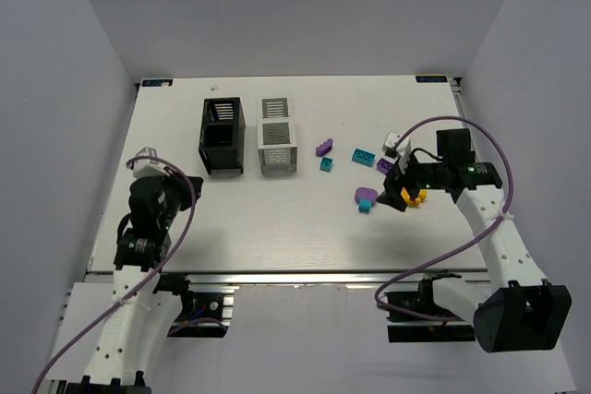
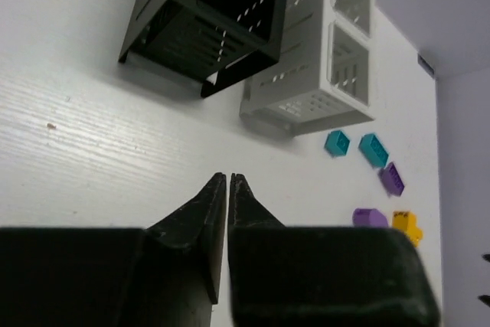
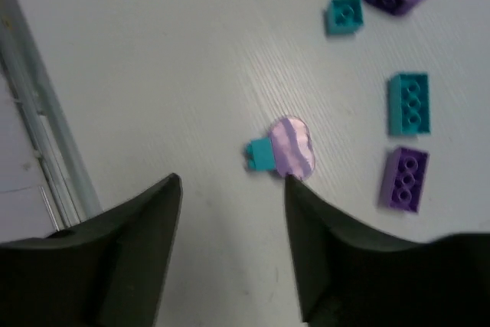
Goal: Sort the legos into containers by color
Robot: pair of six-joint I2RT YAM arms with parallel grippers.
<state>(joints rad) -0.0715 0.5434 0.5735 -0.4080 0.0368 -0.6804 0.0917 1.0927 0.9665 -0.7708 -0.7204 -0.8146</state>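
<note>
Room: white table (image 1: pixel 277 223), grey walls (image 1: pixel 305 6) | left pincer (image 2: pixel 228 178) together | right pincer (image 3: pixel 231 181) apart, empty

From above, the right hand (image 1: pixel 390 194) hides part of the yellow brick (image 1: pixel 416 198). The left wrist view cuts off the black container (image 2: pixel 207 21) at its top edge.
</note>
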